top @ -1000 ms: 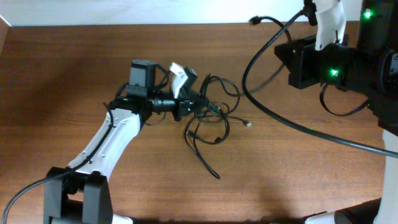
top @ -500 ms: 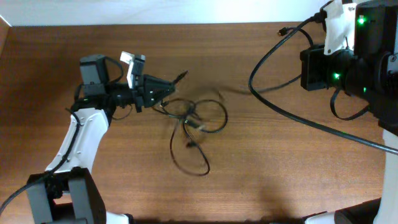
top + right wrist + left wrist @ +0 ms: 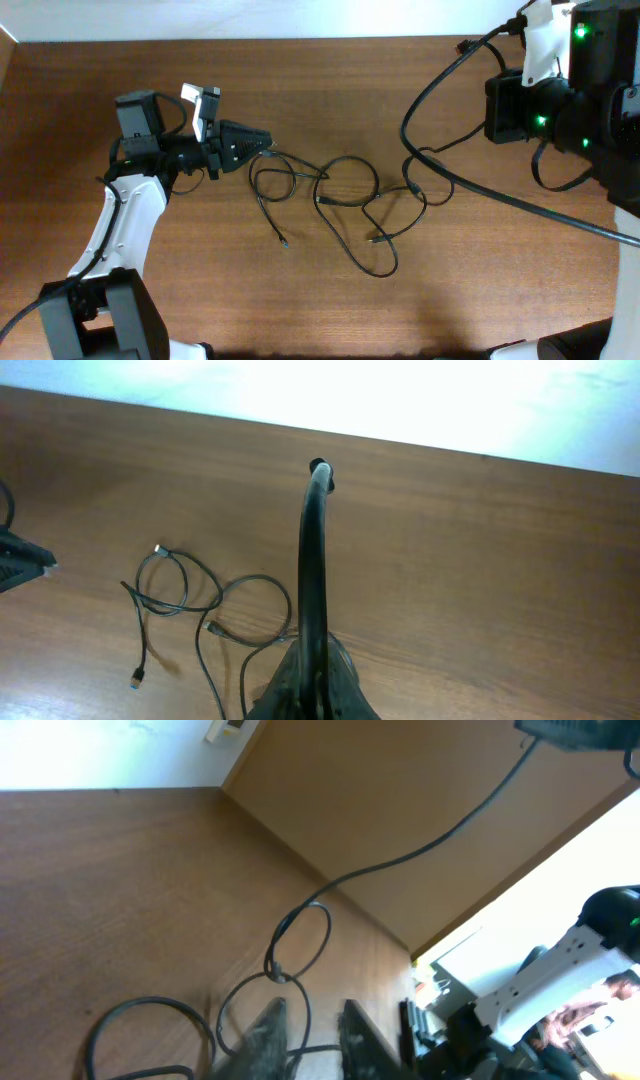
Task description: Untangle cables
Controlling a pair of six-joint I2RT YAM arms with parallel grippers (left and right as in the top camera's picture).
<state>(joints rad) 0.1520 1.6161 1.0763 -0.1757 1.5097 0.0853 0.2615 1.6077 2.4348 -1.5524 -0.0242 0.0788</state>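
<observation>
Cables [image 3: 350, 204] lie centre frame on the table [image 3: 200, 280], in loose loops that cross mid-bundle. Their left end lies clear of the left gripper [image 3: 262, 143]. Its jaws are narrowly parted with nothing in the gap.

Step looks like spreading the strands. Next: pick one plug end and draw it clear of the crossing.

Right gripper [image 3: 312, 690] is at upper right, clamped on a thin black cord [image 3: 316, 550] that leads to the bundle's right end. Snag risk.
</observation>
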